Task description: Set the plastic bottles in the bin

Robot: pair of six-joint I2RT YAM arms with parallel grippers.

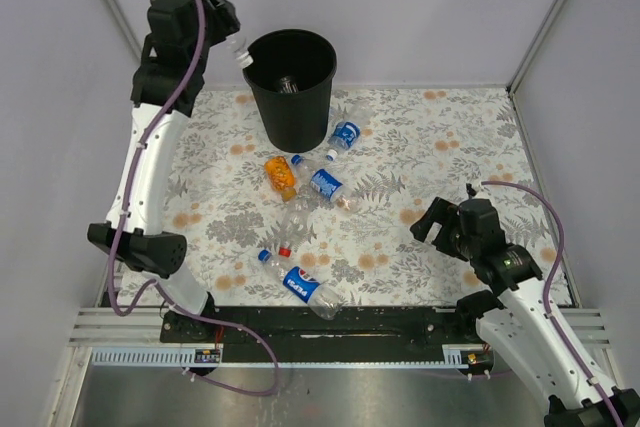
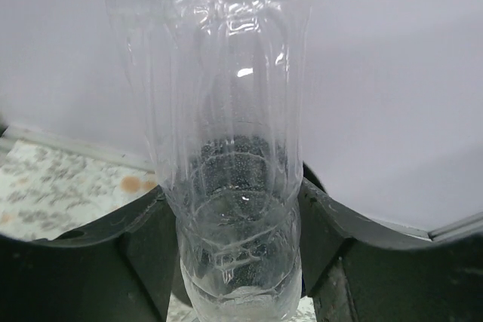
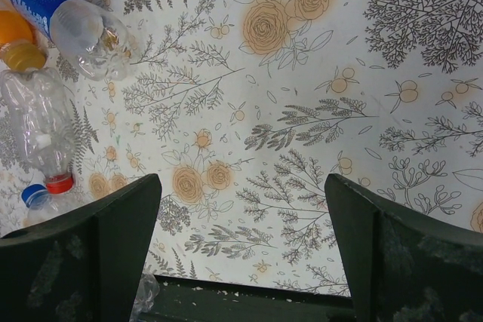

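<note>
Shows the left gripper (image 1: 220, 15) at the upper left of the overhead view, its fingers (image 2: 136, 239) clamped on a clear unlabelled plastic bottle (image 1: 236, 47). Places that bottle's pale lower end right at the left rim of the tall round black plastic bin (image 1: 296, 119), at upper centre. Confirms the grip in the left wrist view, with a dark finger pressed to each side of the ribbed transparent body.

Shows the right gripper (image 1: 430, 219) right of centre, jaws spread wide with nothing between them, above the flower-printed tablecloth (image 1: 450, 137).

Locates five further bottles lying on the cloth at centre frame:
- a blue-labelled bottle (image 1: 344, 136) beside the bin's base;
- a second blue-labelled bottle (image 1: 326, 185) just below it;
- a small orange bottle (image 1: 281, 175) to that one's left;
- a clear red-capped bottle (image 1: 290, 227) lower down;
- a blue-capped Pepsi bottle (image 1: 300, 287) nearest the lower edge.

Leaves unclear what the pale shape inside the bin is.
</note>
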